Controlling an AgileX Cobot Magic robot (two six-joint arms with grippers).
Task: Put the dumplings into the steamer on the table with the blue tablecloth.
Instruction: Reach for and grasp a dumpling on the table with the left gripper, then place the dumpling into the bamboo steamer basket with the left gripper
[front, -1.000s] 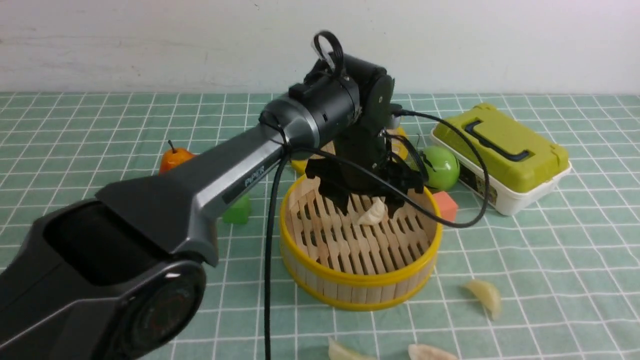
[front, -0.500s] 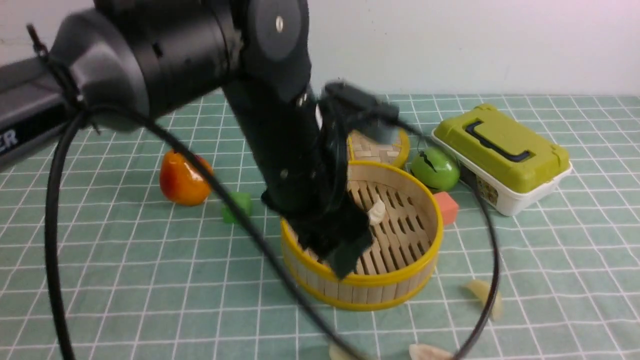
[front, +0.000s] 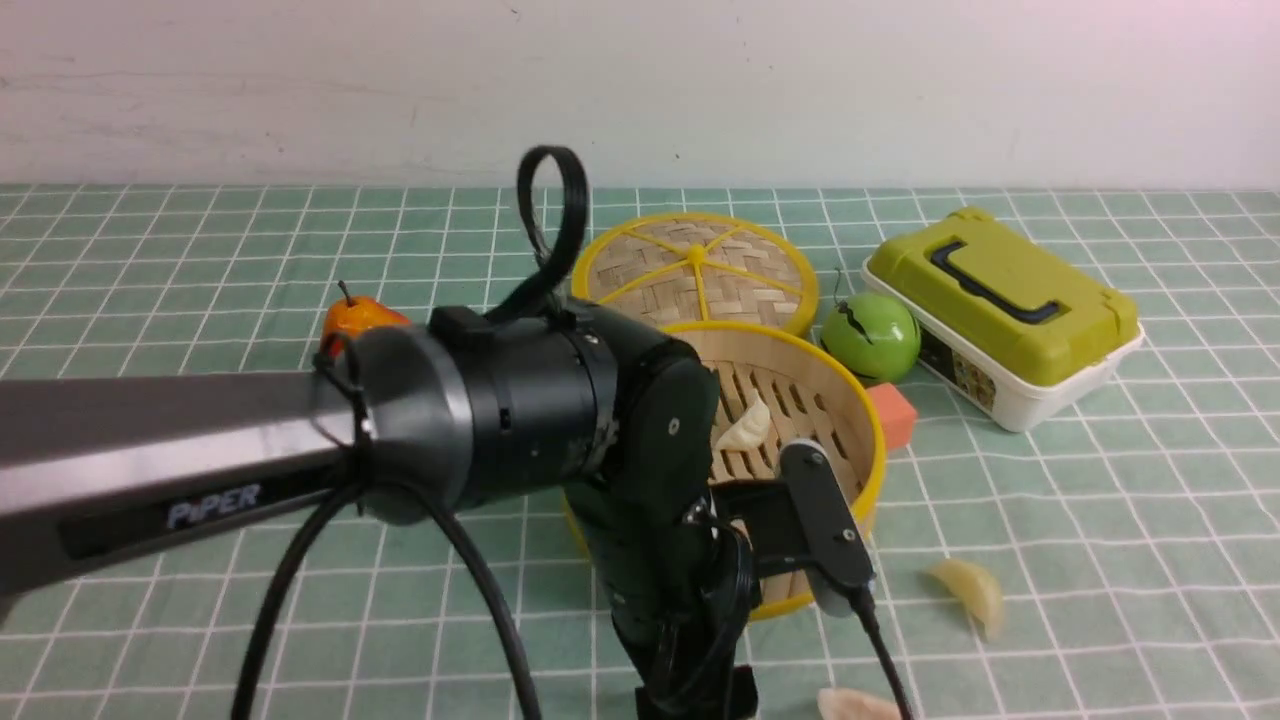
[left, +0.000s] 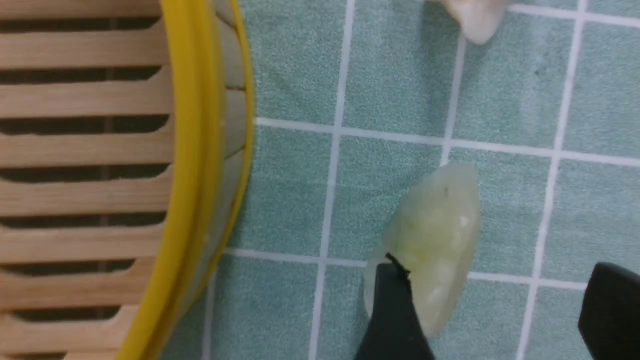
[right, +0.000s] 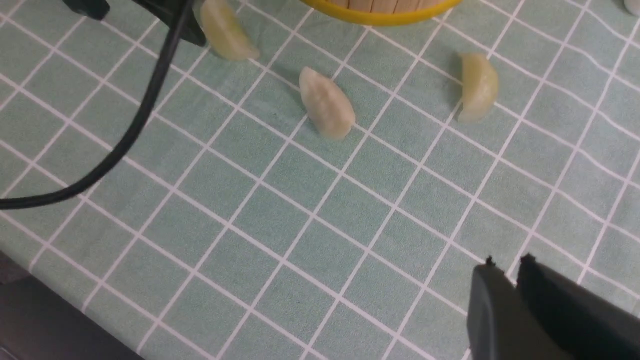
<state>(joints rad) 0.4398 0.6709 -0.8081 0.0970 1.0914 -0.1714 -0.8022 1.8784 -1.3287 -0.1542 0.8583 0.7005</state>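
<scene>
The steamer (front: 800, 370) stands mid-table on the blue tablecloth (front: 1100, 520) with one dumpling (front: 745, 428) on its slats. My left gripper (left: 495, 270) is open, low in front of the steamer's rim (left: 200, 150). A yellowish dumpling (left: 435, 235) lies between its jaws, against one finger (left: 395, 310). Two more dumplings lie on the cloth (front: 968, 592) (front: 860, 705). The right wrist view shows these three (right: 227, 32) (right: 327, 102) (right: 477, 85). My right gripper (right: 505, 262) is shut and empty above bare cloth nearer the front edge.
The woven lid (front: 690, 270) lies behind the steamer. A green apple (front: 870, 335), a red cube (front: 890, 415) and a lime-green box (front: 1000, 300) are to its right, an orange fruit (front: 350, 315) to its left. My left arm's cable (right: 125, 135) trails over the cloth.
My left arm has swung from above the steamer to its near side and come down over a dumpling on the cloth. The dumpling in the steamer stays put.
</scene>
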